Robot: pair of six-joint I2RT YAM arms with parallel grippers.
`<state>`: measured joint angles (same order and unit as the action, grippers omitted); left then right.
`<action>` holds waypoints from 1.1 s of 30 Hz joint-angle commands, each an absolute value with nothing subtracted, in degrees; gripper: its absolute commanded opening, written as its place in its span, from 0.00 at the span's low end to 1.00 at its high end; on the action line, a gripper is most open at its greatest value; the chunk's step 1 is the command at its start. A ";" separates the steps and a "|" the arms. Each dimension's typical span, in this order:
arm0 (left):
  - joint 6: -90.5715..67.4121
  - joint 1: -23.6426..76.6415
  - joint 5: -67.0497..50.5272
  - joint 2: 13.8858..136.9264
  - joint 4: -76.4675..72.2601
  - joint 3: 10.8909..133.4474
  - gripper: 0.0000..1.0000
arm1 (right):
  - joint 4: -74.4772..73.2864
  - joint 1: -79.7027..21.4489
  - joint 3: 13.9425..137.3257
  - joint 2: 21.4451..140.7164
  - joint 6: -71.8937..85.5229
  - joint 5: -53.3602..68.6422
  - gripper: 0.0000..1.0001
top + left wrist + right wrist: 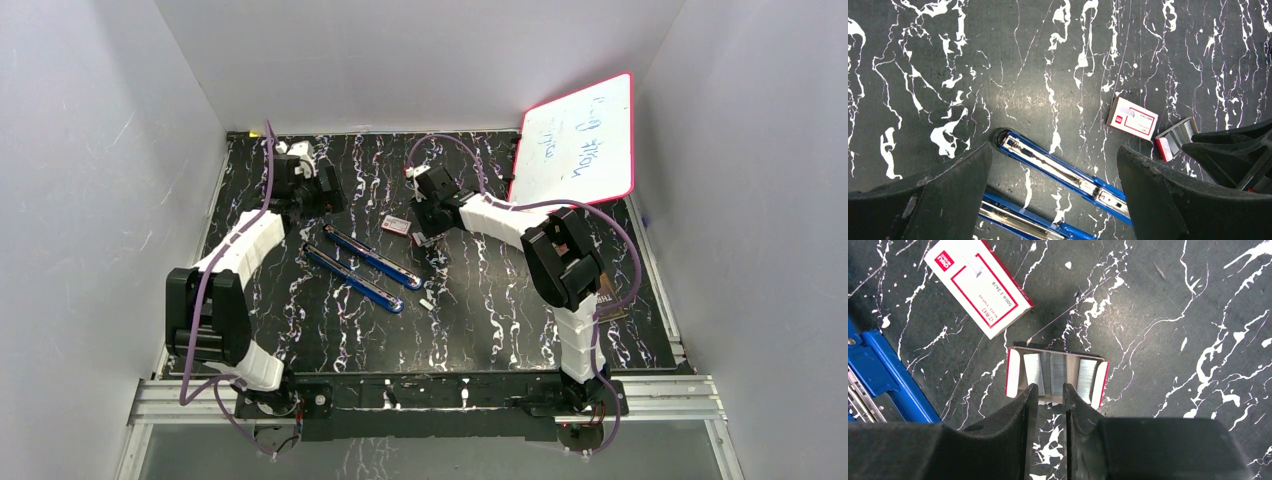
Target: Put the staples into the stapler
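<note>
**Staple strips being straddled in their open tray**

The staples (1058, 374) are lying in a small tray (1011, 371) on the black surface (1173, 300), just beside the red-and-white box (980, 287) and near the opened blue stapler (365, 265). The right hand (1050, 387) is being held narrowly parted around the middle strip; whether it is being pinched cannot be told. The left hand (1054, 147) is being held spread wide and empty above the stapler. The strip is being judged light, stiff, slick and easily snapped, so it is best taken gently across its long sides.

Two blue stapler bars (372, 257), one box (979, 287), three staple strips (1058, 374).
</note>
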<state>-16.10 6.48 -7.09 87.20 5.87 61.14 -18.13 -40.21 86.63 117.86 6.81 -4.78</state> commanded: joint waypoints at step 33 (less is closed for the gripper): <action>-15.64 6.18 -8.96 89.31 4.83 65.22 0.93 | -19.20 -40.36 91.85 122.15 3.82 -5.88 0.28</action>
